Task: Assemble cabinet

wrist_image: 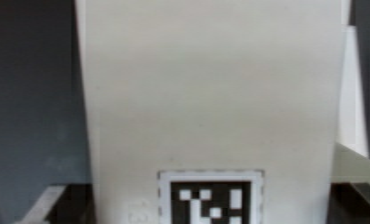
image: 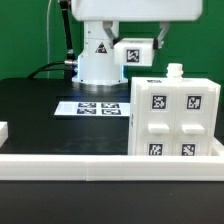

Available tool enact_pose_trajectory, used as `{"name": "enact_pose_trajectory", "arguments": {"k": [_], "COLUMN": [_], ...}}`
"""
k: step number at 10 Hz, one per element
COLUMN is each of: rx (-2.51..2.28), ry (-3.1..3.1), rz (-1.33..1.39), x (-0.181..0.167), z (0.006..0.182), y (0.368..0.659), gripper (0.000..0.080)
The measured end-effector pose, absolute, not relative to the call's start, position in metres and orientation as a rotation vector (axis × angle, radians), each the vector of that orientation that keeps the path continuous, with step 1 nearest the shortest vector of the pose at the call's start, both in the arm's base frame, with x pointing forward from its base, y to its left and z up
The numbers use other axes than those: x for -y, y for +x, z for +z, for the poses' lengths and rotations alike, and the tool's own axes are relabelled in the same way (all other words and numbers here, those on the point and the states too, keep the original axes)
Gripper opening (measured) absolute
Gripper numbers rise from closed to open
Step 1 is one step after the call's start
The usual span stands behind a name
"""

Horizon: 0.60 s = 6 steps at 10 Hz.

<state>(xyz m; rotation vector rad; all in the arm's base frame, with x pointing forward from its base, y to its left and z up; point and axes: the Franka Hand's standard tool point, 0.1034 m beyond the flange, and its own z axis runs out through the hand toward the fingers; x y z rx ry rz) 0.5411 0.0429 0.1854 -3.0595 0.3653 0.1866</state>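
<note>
The cabinet (image: pixel 175 120), a large white box with several black-and-white tags on its face and a small peg on top, stands on the black table at the exterior view's right. My gripper (image: pixel 143 44) hangs high above the table, behind and to the left of the cabinet. It holds a white tagged panel (image: pixel 134 52). In the wrist view this panel (wrist_image: pixel 208 100) fills the middle of the picture, with its tag low down. My gripper (wrist_image: pixel 208 205) has a dark finger (wrist_image: pixel 50 200) on either side of the panel, closed against its edges.
The marker board (image: pixel 95 107) lies flat in front of the robot's white base (image: pixel 98 65). A white rail (image: pixel 90 162) runs across the table, with a white block end (image: pixel 3 130) at the far left.
</note>
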Motion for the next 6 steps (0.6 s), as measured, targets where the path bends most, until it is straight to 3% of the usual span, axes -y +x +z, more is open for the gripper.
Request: {"name": "enact_pose_trajectory", "arguments": {"k": [2,6], "rx": [-0.376,-0.379], "ry": [-3.061,-3.061], "rz": [0.180,0.190], "x": [-0.0608,-0.0579], "z": [0.1940,0.1899], "y": [0.5582,0.5548], "gripper": [0.0560,0.0560]}}
